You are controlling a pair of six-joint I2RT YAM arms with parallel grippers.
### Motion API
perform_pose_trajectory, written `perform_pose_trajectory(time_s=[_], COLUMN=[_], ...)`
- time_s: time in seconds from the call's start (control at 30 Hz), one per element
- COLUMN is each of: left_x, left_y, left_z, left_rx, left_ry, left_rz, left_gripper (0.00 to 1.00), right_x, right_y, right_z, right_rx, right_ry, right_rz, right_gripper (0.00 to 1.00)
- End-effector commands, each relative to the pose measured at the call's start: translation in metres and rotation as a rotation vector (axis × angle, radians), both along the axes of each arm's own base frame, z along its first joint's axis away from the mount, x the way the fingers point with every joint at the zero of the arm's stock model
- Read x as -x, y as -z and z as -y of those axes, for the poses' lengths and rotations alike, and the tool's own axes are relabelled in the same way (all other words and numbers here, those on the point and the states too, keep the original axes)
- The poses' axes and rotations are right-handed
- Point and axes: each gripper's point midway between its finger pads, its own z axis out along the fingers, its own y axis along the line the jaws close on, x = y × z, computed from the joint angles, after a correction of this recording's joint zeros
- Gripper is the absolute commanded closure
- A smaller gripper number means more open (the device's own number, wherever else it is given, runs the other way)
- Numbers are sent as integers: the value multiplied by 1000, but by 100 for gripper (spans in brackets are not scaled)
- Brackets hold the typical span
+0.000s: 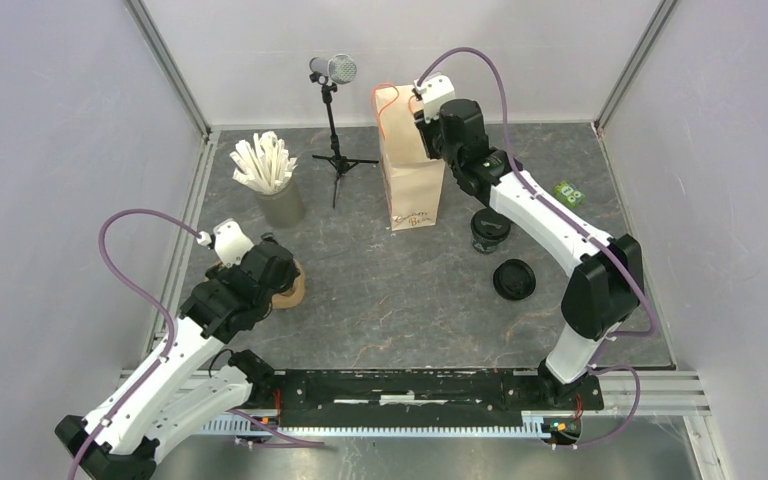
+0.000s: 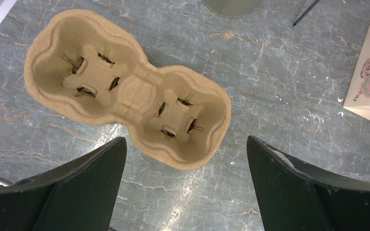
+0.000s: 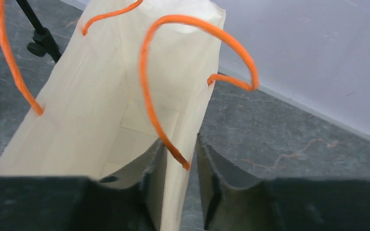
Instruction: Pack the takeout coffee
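Nothing packed: cup [image 1: 490, 231] unlidded, lid [image 1: 513, 280] at its 5 o'clock on tabletop [image 1: 400, 295]. Right gripper [image 3: 179, 150] pinches bag [image 3: 101, 110] rim; left gripper [image 2: 185, 142] wide open, empty, above carrier [image 2: 125, 91].

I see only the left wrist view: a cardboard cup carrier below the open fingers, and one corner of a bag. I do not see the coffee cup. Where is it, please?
Observer: In the top view, the black cup stands on the table, just to the right of the upright paper bag.
Operator: Thank you. Is its lid already on it?
Observer: No. The round black lid lies flat on the table by itself, apart from the cup, on its near side.
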Motion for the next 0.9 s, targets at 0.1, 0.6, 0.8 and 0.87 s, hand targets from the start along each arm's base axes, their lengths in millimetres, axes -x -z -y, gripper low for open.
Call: perform_pose_trajectory(time_s=[0.1,0.6,0.8,0.87], left_x=[-9,-18,-20,-18], left_y=[-18,-32,-31,-32], left_z=[-8,-3,-2,-5], left_rx=[12,-1,1,-9], left_ry=[-84,-69,-87,-105], left_rz=[84,90,86,76], left_gripper=[0,0,0,1], right_x=[-1,84,135,151], right_y=[-33,-21,-6,-8], right_z=[4,16,7,0], right_rx=[-2,-193,-436,-532], right_ry=[1,-80,-169,-216], right_rz=[78,-76,-151,-165], right_gripper=[84,100,100,100])
